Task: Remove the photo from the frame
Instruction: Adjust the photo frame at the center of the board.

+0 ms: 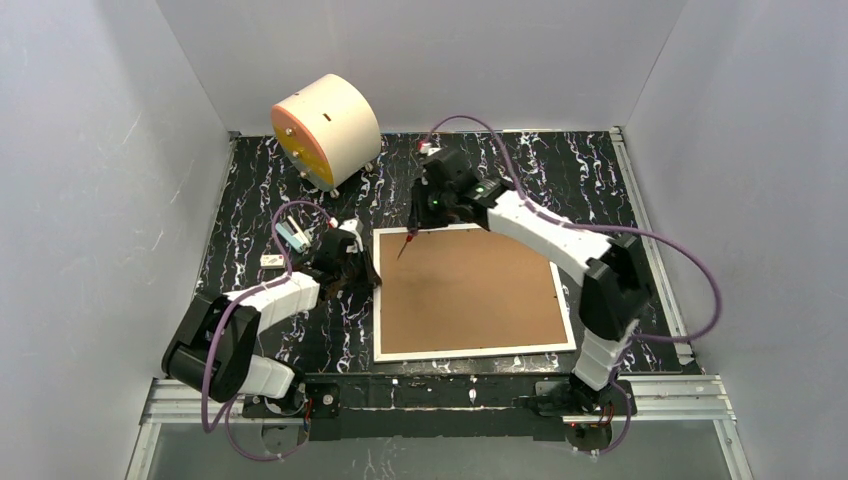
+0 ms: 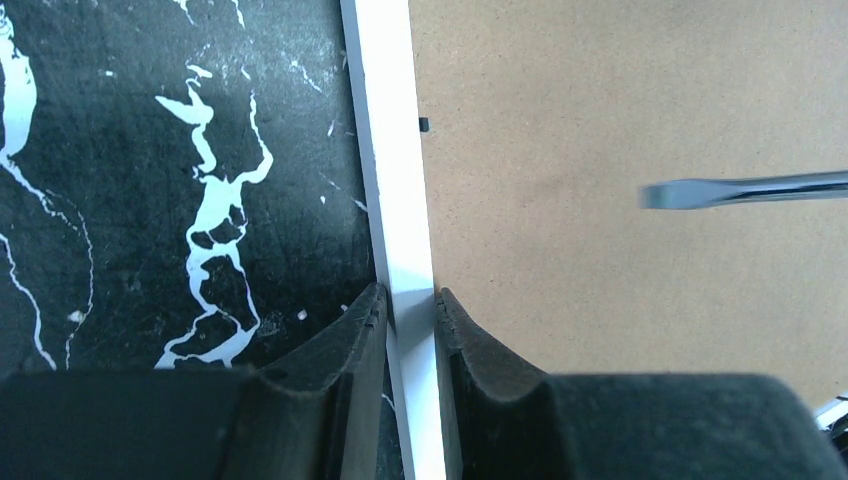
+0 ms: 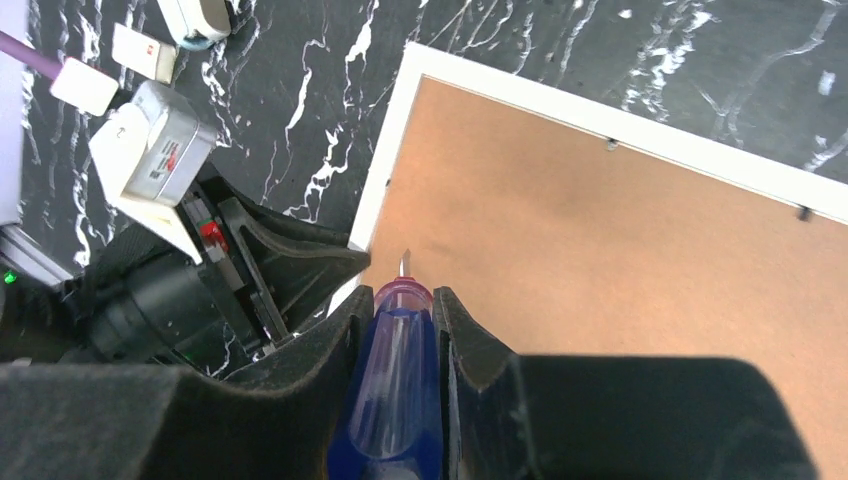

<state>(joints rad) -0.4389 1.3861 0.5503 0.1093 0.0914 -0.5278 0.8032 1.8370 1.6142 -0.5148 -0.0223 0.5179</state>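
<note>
The frame point(image 1: 478, 351) lies face down on the black marbled table, its brown back panel point(image 1: 470, 290) upward. The photo is hidden beneath that panel. My left gripper point(image 1: 368, 277) is shut on the frame's left white rail point(image 2: 390, 150), one finger outside it and one on the panel side point(image 2: 410, 300). My right gripper point(image 3: 402, 300) is shut on a screwdriver with a blue and pink see-through handle point(image 3: 395, 380). Its flat blade point(image 2: 740, 190) hovers over the panel close to the left rail, near the far left corner point(image 1: 405, 243).
A cream cylinder with an orange face point(image 1: 325, 130) stands at the back left. Small white objects point(image 1: 293, 235) lie left of the frame. Small black tabs point(image 3: 611, 145) sit along the frame's inner edge. Grey walls enclose the table on three sides.
</note>
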